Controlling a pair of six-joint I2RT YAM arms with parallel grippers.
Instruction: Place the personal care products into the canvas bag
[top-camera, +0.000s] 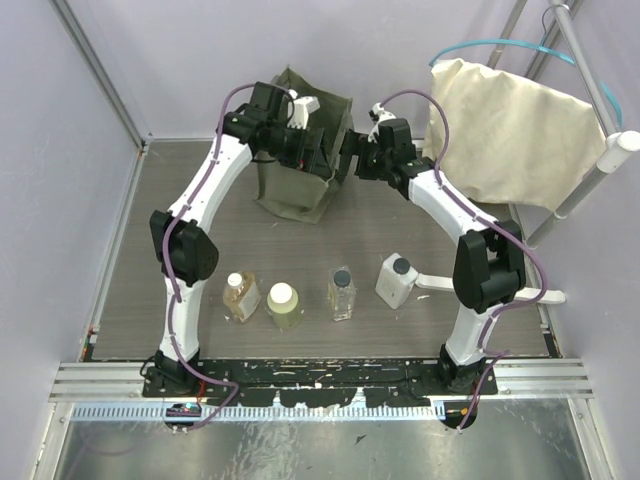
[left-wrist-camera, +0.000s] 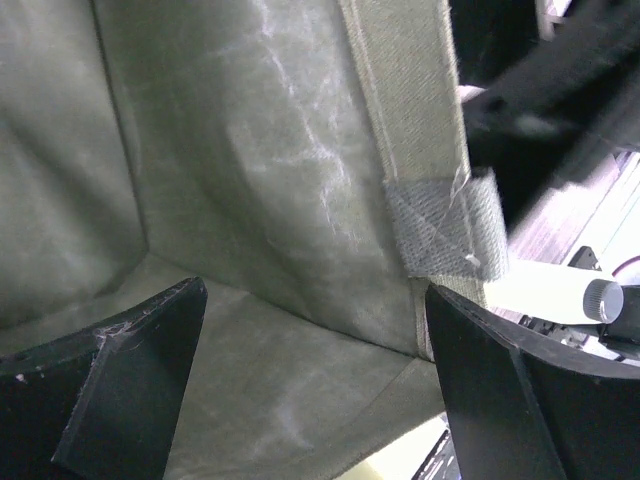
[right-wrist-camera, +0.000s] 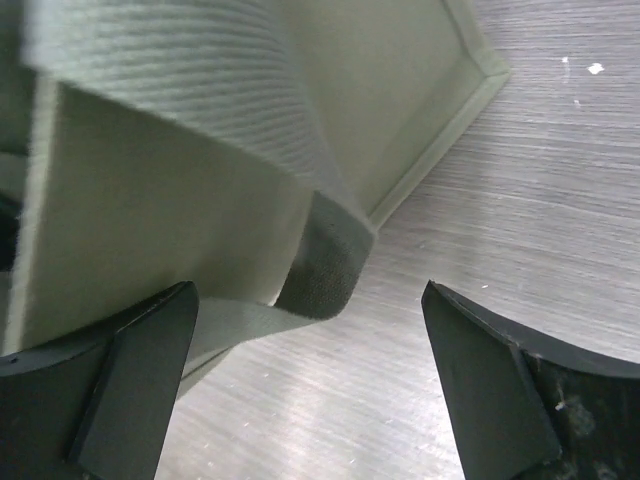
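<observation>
The olive canvas bag (top-camera: 300, 165) stands upright at the back of the table. My left gripper (top-camera: 303, 143) hangs open over its mouth; in the left wrist view the open gripper (left-wrist-camera: 315, 390) faces the bag's inner wall (left-wrist-camera: 250, 180) and a strap (left-wrist-camera: 415, 130). My right gripper (top-camera: 350, 152) is open just right of the bag; in the right wrist view the gripper (right-wrist-camera: 310, 385) has a strap loop (right-wrist-camera: 325, 262) near its left finger, not clamped. Four bottles stand in a row near the front: amber (top-camera: 240, 295), yellow-green (top-camera: 284, 306), clear (top-camera: 342, 293), white (top-camera: 395, 280).
A cream cloth sack (top-camera: 515, 130) hangs on a metal rack (top-camera: 600, 160) at the back right. Purple walls close the left and back sides. The arm bases sit on a rail (top-camera: 300, 385) at the near edge.
</observation>
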